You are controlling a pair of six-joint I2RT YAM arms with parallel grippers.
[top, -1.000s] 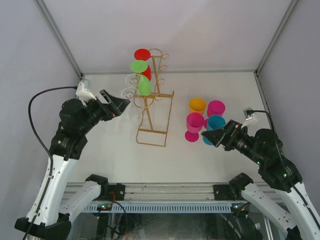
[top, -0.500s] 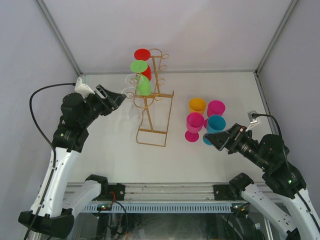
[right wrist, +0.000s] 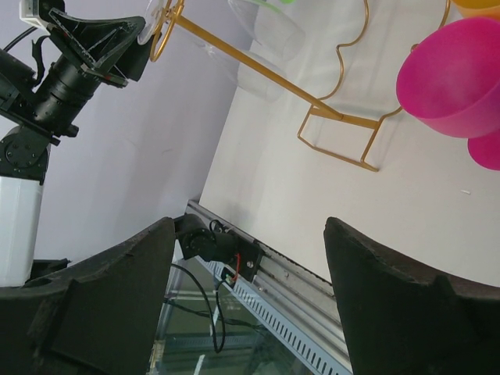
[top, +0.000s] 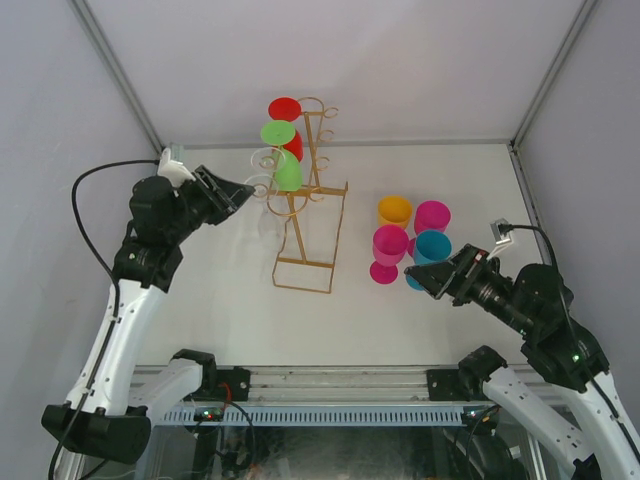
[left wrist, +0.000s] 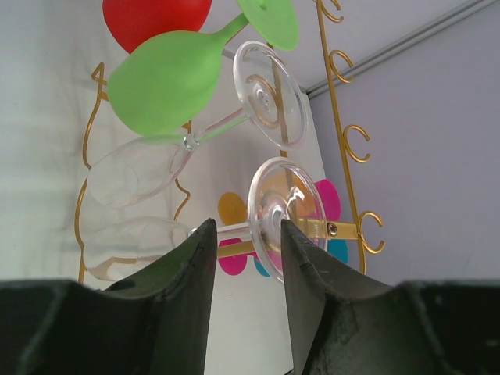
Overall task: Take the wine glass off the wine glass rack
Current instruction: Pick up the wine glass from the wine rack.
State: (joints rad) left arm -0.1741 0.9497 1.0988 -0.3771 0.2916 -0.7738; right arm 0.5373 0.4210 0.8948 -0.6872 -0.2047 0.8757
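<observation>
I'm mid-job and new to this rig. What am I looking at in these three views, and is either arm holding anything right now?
You see two robot arms at a white table, each ending in a two-finger gripper. The wide view looks down from above and behind them. The other two views come from cameras on the wrists. A gold wire rack stands on the table, and a red glass, a green glass and clear ones hang from it. Four coloured goblets stand to its right. The left gripper has its fingers either side of a clear glass's foot, not yet shut on it. The right gripper is open and empty.
</observation>
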